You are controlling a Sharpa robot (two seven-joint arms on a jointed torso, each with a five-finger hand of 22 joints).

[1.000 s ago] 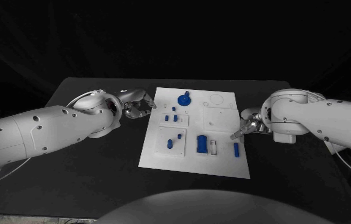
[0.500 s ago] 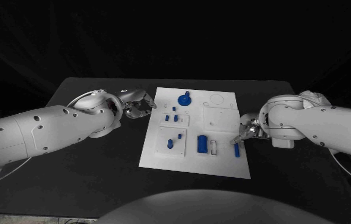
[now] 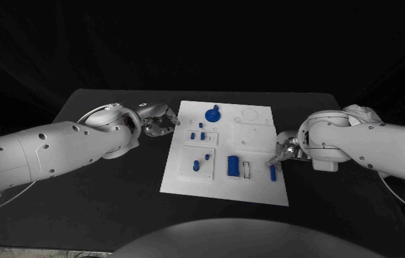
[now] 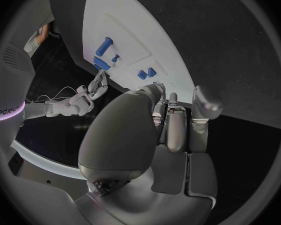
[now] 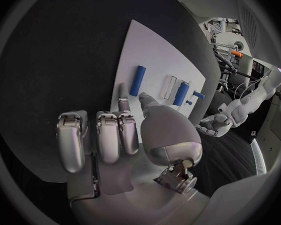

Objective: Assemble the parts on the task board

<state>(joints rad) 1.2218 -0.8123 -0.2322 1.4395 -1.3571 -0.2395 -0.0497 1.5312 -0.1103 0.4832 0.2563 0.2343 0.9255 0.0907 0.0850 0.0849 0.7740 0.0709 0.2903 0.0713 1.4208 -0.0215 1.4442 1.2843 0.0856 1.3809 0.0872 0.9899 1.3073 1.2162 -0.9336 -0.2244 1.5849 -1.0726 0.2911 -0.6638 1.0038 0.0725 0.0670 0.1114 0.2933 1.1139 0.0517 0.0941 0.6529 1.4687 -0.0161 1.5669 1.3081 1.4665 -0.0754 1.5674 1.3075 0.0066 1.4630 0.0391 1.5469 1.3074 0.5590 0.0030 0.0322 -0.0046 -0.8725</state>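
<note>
Just beyond right hand (image 3: 285,150) fingertips: blue rod (image 3: 273,172), flat on white task board (image 3: 257,193). Right hand holds nothing, fingers loosely curled. Left hand (image 3: 158,120), beside board: fingers curled, empty.

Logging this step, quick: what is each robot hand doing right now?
Left robot hand: holds nothing, fingers curled in, beside the task board.
Right robot hand: open, holds nothing, at the board's edge.

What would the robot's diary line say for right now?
left hand: empty, beside task board | right hand: empty, fingertips at board's right edge near blue rod | rod: lying flat
</note>
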